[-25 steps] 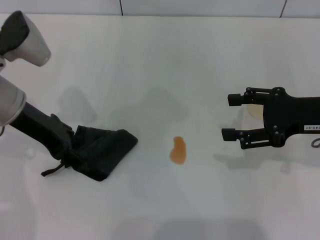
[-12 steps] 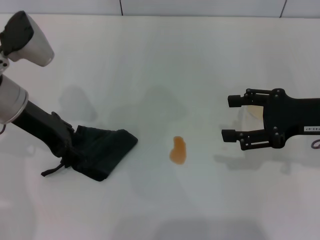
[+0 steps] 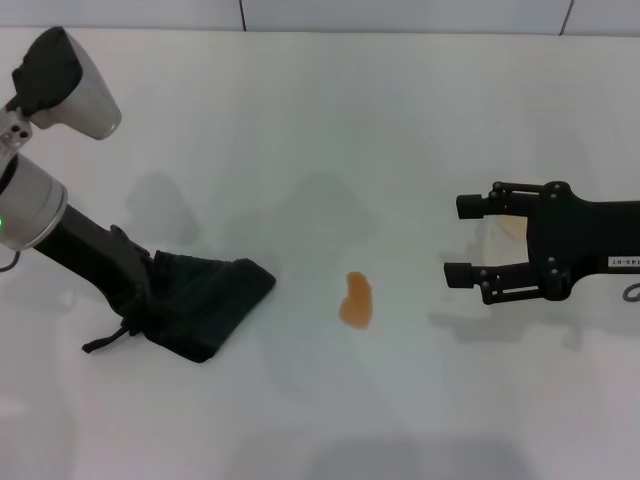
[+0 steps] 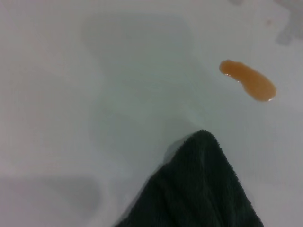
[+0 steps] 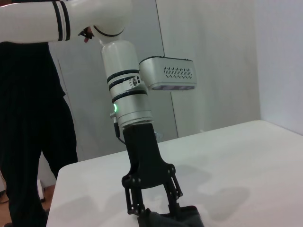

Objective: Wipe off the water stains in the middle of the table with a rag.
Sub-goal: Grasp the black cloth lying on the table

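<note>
The rag [image 3: 205, 297] is a dark folded cloth lying on the white table [image 3: 330, 130] at the left, with a thin cord loop at its left corner. My left gripper [image 3: 140, 300] stands on the rag's left end, its fingers closed on the cloth; it also shows in the right wrist view [image 5: 151, 208]. The rag's tip shows in the left wrist view [image 4: 199, 189]. The water stain [image 3: 356, 300] is a small orange blob right of the rag, apart from it, also visible in the left wrist view [image 4: 248, 80]. My right gripper [image 3: 458, 238] is open and empty, right of the stain.
A pale cup [image 3: 508, 222] stands partly hidden behind my right gripper's fingers. The table's back edge meets a wall at the top of the head view. A person in dark clothes [image 5: 28, 142] stands beyond the table's far left side.
My left arm's upper part has shifted slightly to the right. The rag, the stain and the right gripper have not moved.
</note>
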{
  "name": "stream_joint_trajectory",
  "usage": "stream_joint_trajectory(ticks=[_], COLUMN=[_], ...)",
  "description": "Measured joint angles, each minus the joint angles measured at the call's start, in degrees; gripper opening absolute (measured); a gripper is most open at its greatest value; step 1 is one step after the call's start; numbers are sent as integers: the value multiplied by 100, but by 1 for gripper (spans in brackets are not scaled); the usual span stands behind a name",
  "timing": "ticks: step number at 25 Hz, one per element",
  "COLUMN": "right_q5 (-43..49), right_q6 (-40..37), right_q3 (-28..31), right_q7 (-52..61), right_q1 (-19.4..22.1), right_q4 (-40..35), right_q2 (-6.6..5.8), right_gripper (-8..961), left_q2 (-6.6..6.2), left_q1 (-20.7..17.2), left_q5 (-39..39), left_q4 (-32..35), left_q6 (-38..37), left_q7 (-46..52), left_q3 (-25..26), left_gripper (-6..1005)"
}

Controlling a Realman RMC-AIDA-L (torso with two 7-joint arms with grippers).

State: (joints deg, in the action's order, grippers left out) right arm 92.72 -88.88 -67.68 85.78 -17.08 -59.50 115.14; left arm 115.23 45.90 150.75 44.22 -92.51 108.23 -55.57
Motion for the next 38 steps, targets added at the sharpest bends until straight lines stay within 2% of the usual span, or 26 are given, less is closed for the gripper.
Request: stream_joint_trajectory(ticks=[24, 35, 38], right_q5=[-20, -135, -157], right_q6=[-72, -93, -95], right_q3=[0, -33, -52], right_q7=[-9, -9, -9], right_q1=[3, 11, 12], right_q4=[18, 18, 18], right_q2=[0, 0, 0], right_gripper=[843, 843, 843], left_q2=[83, 73, 75], left_q1=[-45, -19, -33], left_q5=[-2, -5, -5], left_q4=[-84, -82, -89], left_q6=[421, 651, 703], left_q7=[34, 109, 135], left_q3=[35, 64, 59], left_gripper=[743, 294, 252])
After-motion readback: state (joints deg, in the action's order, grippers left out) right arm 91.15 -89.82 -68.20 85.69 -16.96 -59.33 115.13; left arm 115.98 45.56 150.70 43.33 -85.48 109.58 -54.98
